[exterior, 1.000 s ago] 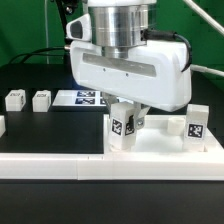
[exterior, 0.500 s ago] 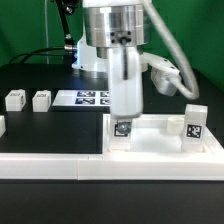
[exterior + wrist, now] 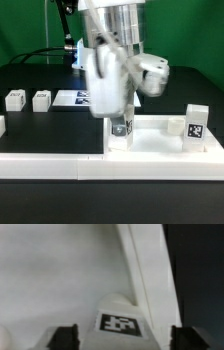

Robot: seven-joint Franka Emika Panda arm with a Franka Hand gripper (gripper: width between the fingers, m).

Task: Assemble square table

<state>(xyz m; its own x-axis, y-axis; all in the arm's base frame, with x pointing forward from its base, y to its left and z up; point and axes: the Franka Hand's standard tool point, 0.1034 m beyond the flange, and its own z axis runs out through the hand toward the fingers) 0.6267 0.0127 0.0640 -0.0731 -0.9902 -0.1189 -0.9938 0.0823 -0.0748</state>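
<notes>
White plastic shows on either side of the leg (image 3: 122,321) that your gripper (image 3: 126,336) straddles. In the wrist view the two dark fingertips (image 3: 67,337) stand apart, each with a gap to the leg, so the jaws are open and hold nothing. The exterior view blurs the hand, so go by the wrist view for alignment.

That leg stands upright in the corner of the table top (image 3: 158,149) at the exterior view's left, tag facing out. I cannot tell from either view whether it is fully seated in its socket. I judge the step in hand to be working this leg home, so treat it as not yet secure.

To do it well, keep the leg midway between the fingertips before you close, so both pads meet it together and neither pushes it sideways. Grip its body low enough to be firm, but stay clear of the raised rim running just beside it. Turn about the leg's own axis and keep the wrist plumb, because a tilt could jam the leg or lift the top.

A second leg (image 3: 195,122) stands on the top at the exterior view's right. Two loose legs (image 3: 15,99) wait on the black table (image 3: 50,130) near the marker board (image 3: 78,98). The long rail (image 3: 50,165) lies along the front.
</notes>
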